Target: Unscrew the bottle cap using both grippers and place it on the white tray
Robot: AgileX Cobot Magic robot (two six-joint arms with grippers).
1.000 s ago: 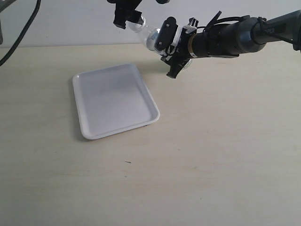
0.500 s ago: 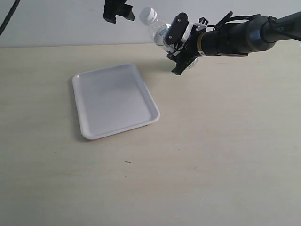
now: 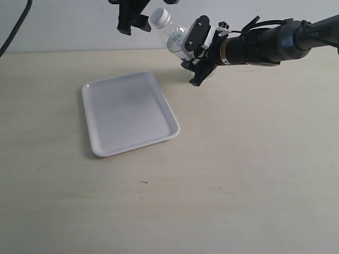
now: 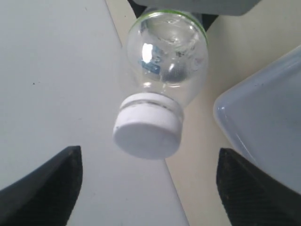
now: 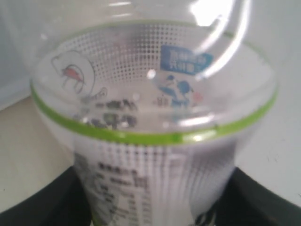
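The clear bottle (image 3: 174, 37) hangs tilted in the air at the back of the table, its white bottle cap (image 3: 159, 18) still on the neck and pointing left. My right gripper (image 3: 189, 52) is shut on the bottle's labelled body (image 5: 150, 117), whose green-edged label fills the right wrist view. My left gripper (image 3: 135, 25) is open just left of the cap. In the left wrist view the bottle cap (image 4: 148, 134) faces the camera, ahead of the gap between the spread black fingers (image 4: 44, 188), touching neither. The white tray (image 3: 130, 114) lies below on the table.
The pale wooden table (image 3: 238, 169) spreads round the tray, with a light wall behind it. A black cable (image 3: 18, 26) hangs at the far left. A corner of the tray (image 4: 263, 122) shows in the left wrist view.
A second ago my left gripper was at the cap. It then drew back left, baring the cap. The bottle has since swung left toward it, narrowing the gap.
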